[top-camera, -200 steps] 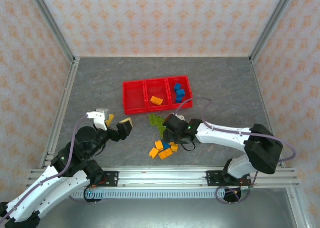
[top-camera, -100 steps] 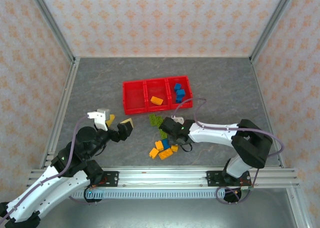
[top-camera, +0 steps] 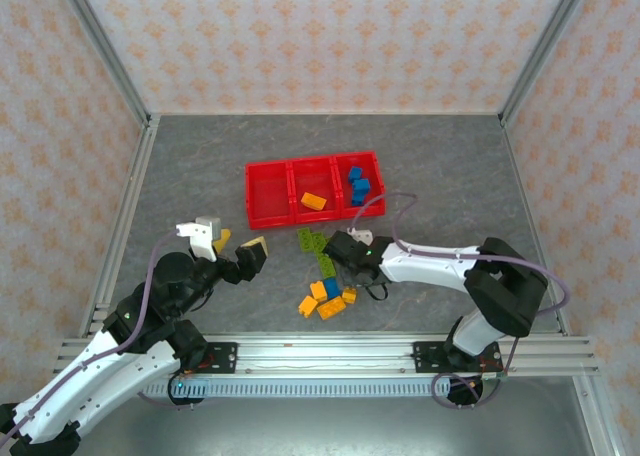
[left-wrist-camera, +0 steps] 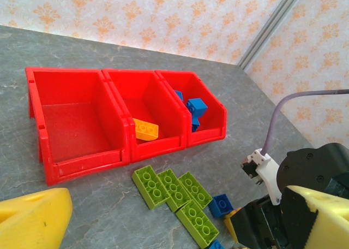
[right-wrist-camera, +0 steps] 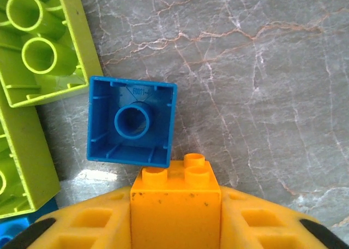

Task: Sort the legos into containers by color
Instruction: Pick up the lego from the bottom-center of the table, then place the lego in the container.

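The right gripper (top-camera: 338, 250) is low over the gray table (top-camera: 190, 166), just in front of the red tray (left-wrist-camera: 82, 164), and its yellow fingers (right-wrist-camera: 82, 227) are clamped on a small orange brick (right-wrist-camera: 175, 202), one pressed to each side. Touching that brick's far edge lies a blue brick (right-wrist-camera: 132, 122), turned hollow side up, with green bricks (right-wrist-camera: 38, 47) just beside it. The left gripper (top-camera: 230, 241) hangs above the table to the left of the tray, its jaws spread wide and holding nothing. In the tray, one orange piece (left-wrist-camera: 145, 130) lies in the middle compartment and several blue pieces (left-wrist-camera: 193, 108) in the right one. Loose bricks lie on the table in front – a row of green ones (left-wrist-camera: 174, 197) and, nearer the arms, an orange cluster (top-camera: 325, 303).
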`<move>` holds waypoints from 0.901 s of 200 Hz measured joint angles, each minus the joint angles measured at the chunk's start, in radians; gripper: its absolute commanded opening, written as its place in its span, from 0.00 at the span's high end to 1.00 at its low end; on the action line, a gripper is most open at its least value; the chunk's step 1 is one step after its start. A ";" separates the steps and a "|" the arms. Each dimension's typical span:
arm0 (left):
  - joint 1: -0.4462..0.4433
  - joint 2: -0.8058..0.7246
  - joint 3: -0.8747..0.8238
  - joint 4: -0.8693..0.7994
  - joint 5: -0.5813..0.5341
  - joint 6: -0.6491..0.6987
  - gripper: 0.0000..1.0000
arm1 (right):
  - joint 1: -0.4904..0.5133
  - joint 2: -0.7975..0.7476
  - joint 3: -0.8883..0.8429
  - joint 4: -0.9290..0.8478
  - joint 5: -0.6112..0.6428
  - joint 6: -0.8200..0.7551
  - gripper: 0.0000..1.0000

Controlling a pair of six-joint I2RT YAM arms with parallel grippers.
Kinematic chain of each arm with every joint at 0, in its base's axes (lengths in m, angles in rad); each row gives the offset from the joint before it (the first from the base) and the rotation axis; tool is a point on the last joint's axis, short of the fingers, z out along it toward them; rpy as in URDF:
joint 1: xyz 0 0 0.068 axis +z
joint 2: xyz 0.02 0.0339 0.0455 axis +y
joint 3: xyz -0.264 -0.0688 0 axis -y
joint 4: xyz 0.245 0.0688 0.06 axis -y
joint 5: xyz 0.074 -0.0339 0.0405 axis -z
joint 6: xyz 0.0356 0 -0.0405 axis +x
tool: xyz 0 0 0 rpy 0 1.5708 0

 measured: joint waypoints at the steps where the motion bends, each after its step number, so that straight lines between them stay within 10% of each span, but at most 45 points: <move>1: 0.000 0.000 0.000 0.000 0.000 0.000 0.01 | 0.000 0.000 0.000 -0.001 0.000 0.000 0.73; 113: 0.000 0.011 0.000 0.002 0.000 0.000 0.01 | -0.032 -0.235 0.243 0.032 -0.021 -0.174 0.80; 180: 0.000 0.011 0.000 0.003 0.001 0.000 0.01 | -0.234 0.061 0.530 0.122 -0.092 -0.342 0.80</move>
